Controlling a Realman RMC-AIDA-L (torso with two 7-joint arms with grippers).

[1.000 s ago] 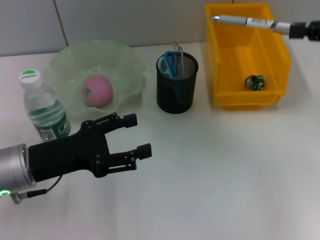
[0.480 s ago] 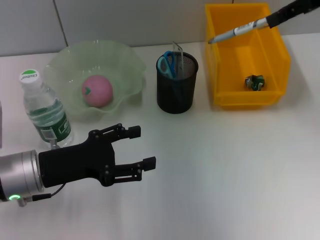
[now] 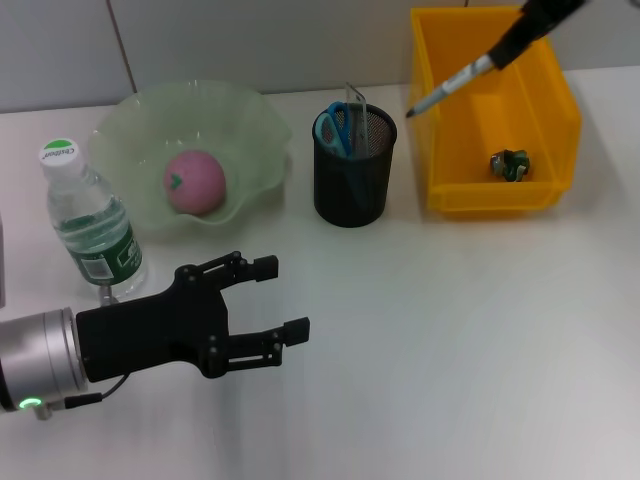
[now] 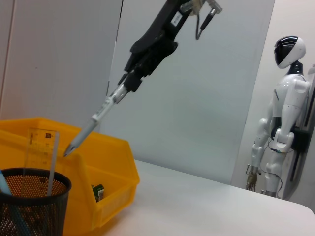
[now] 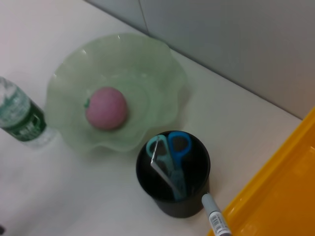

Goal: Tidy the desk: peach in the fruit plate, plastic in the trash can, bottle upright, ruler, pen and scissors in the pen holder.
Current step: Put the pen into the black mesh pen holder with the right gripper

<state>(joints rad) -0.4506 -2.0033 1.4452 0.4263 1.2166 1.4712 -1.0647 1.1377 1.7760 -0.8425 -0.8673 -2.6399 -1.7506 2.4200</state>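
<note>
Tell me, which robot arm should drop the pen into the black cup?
The right. Its gripper already holds the pen, tip pointing down near the pen holder. The left gripper hangs open and empty above the table, near the bottle.

One peach point(image 3: 194, 182), one bottle point(image 3: 90, 226), one pen point(image 3: 448, 87)

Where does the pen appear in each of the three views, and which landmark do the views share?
Head view: the pen is top right, held by the right gripper, tip over the bin wall.
Left wrist view: pen upper left, slanting down.
Right wrist view: pen at bottom edge.
Shared landmark: the pen holder.
</note>
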